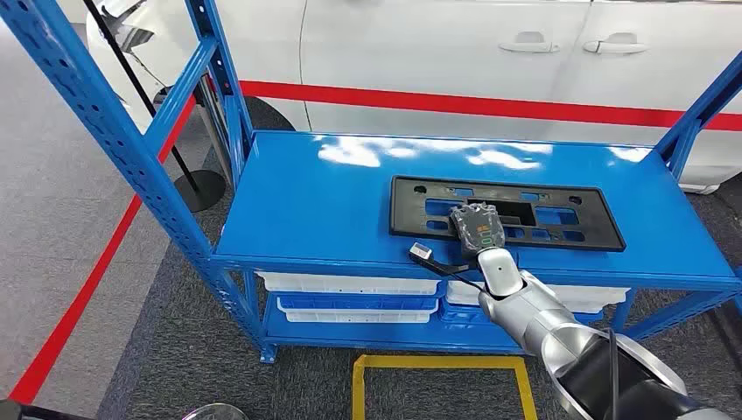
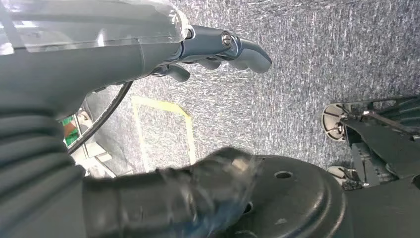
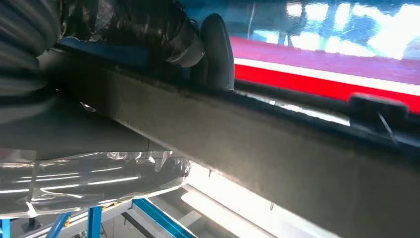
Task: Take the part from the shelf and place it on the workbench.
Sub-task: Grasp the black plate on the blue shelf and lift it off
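The part (image 1: 542, 213) is a flat black rectangular frame with cut-outs, lying on the blue shelf top (image 1: 315, 201) right of centre. My right hand (image 1: 477, 229) reaches up from below and sits on the frame's front edge. The right wrist view shows the frame's grey edge bar (image 3: 277, 144) running between the thumb (image 3: 215, 49) and the rest of the hand, so the hand grips it. In the left wrist view my left hand (image 2: 148, 59) hangs over grey carpet, fingers (image 2: 242, 49) apart from the thumb, holding nothing.
White bins (image 1: 350, 284) fill the lower shelf levels. Blue uprights (image 1: 96, 114) frame the rack's left side. A white car (image 1: 437, 52) stands right behind it. The small dark piece (image 1: 423, 252) at the shelf's front edge is my right wrist's camera. A yellow floor marking (image 1: 437, 363) lies before the rack.
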`<state>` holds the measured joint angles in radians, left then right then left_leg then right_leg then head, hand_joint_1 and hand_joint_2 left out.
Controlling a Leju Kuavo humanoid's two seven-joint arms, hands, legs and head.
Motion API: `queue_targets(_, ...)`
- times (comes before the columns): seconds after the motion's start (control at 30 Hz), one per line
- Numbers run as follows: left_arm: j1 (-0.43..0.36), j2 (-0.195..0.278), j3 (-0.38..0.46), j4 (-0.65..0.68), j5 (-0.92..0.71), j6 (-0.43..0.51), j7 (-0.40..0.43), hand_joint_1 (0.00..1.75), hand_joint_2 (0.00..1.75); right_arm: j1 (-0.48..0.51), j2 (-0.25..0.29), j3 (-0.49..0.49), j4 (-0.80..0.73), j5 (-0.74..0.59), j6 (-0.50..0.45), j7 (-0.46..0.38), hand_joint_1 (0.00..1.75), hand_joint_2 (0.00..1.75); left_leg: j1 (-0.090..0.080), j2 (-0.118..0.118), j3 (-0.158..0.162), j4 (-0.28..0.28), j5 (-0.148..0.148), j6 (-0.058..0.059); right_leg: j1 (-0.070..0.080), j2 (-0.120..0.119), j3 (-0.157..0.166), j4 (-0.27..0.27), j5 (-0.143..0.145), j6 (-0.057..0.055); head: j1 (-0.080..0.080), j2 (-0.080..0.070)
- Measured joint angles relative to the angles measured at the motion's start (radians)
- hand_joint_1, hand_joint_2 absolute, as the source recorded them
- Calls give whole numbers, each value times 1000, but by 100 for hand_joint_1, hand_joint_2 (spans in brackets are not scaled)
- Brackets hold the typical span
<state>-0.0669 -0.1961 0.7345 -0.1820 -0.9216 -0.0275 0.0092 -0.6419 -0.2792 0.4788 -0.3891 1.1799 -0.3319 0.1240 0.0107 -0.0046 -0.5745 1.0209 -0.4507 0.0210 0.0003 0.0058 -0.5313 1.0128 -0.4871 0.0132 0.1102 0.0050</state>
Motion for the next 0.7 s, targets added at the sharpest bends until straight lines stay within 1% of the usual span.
queue_targets(0.3,0,0,1,0,2,-13,-8,0,175,0,0,-7,0,-1,1,-18,175,175,0,0,0,0,-1,0,0,0,0,0,-1,-1,0,0)
queue_targets(0.53,0,0,10,0,3,-2,-17,0,175,1,0,-27,0,-13,-9,-78,175,175,0,0,0,0,-1,0,0,0,0,0,-1,-1,0,0)
queue_targets(0.6,0,0,17,0,6,7,-24,0,175,3,0,-34,-3,-20,-34,-113,175,175,0,0,0,0,-1,0,0,0,0,0,-1,-1,0,0)
queue_targets(0.7,2,0,25,0,7,21,-32,0,175,13,-8,-42,-37,-62,-96,-222,175,175,0,0,-1,0,-1,0,0,1,0,0,-1,-1,0,0)
